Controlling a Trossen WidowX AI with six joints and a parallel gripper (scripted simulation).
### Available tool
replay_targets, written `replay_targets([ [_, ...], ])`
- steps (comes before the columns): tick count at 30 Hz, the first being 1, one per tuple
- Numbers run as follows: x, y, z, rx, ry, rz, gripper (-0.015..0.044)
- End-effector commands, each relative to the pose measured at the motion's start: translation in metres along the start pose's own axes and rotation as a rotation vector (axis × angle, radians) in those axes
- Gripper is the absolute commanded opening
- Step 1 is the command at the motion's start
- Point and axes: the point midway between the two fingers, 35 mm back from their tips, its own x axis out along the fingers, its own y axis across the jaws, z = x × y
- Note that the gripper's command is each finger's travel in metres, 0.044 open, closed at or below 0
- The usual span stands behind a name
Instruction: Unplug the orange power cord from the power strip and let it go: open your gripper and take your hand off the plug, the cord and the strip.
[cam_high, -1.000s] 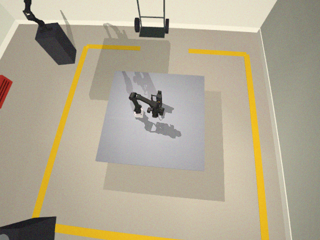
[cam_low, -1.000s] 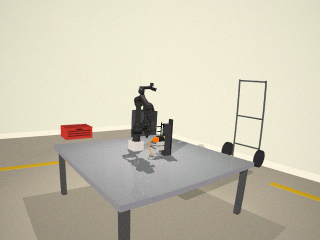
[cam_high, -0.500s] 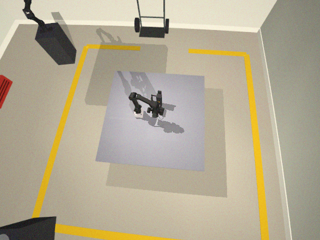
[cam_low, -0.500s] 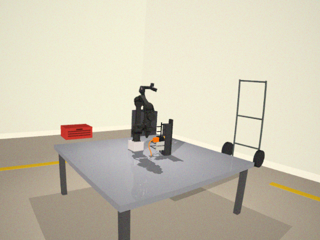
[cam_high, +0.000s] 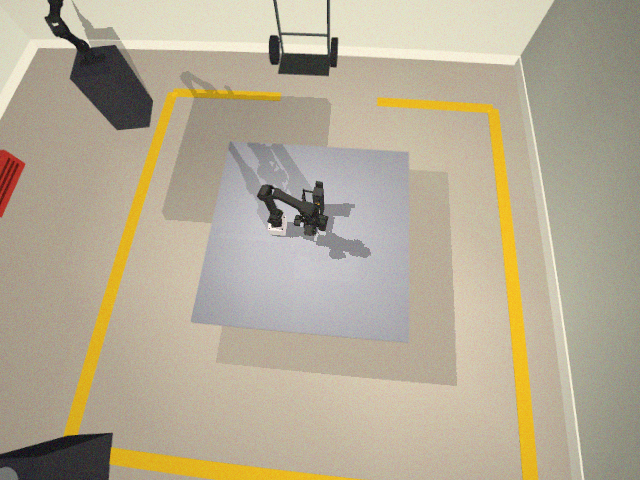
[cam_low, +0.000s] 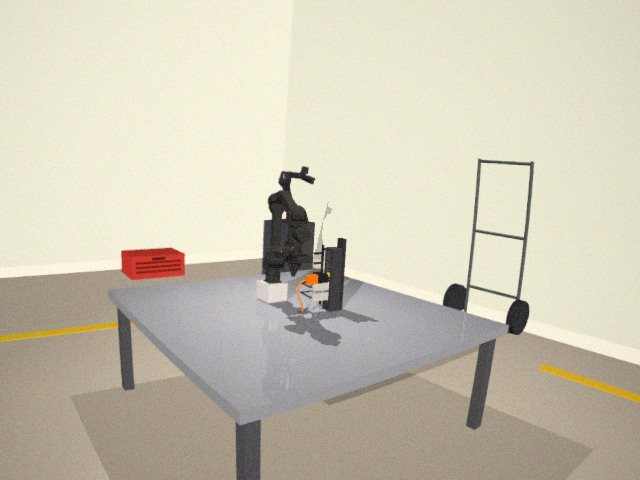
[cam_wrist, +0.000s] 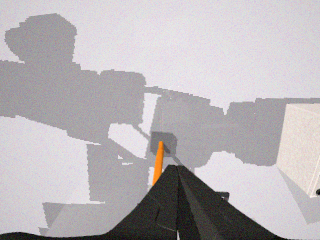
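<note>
You've one black arm, gripper pressed together; whether it pinches the one thin orange cord is unclear.

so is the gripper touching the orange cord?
Cannot tell. In the wrist view the orange cord emerges right at the closed gripper tips, but contact is hidden; the exterior view is too small.

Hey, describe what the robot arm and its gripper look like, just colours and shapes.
The arm is matte black all over, built of chunky rounded segments, and stands on a small white block base. The gripper is also black: two flat, angular fingers tapering to a wedge-like point in the wrist view. No markings, stickers or loose cables of its own can be made out.
</note>
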Motion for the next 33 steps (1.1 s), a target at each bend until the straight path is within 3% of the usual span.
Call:
replay_targets([
  [1, 0.0004, -0.0001, 0.0006, -0.005, -0.003, -0.004, 0.0],
  [22, -0.0028, 0.0025, 0.0006, -0.005, -0.003, -0.003, 0.0],
  [28, -0.002, 0.0021, 0.0, 0.0, 0.001, -0.004, 0.0157],
  [33, -0.002, 0.0021, 0.0, 0.0, 0.001, -0.004, 0.016],
])
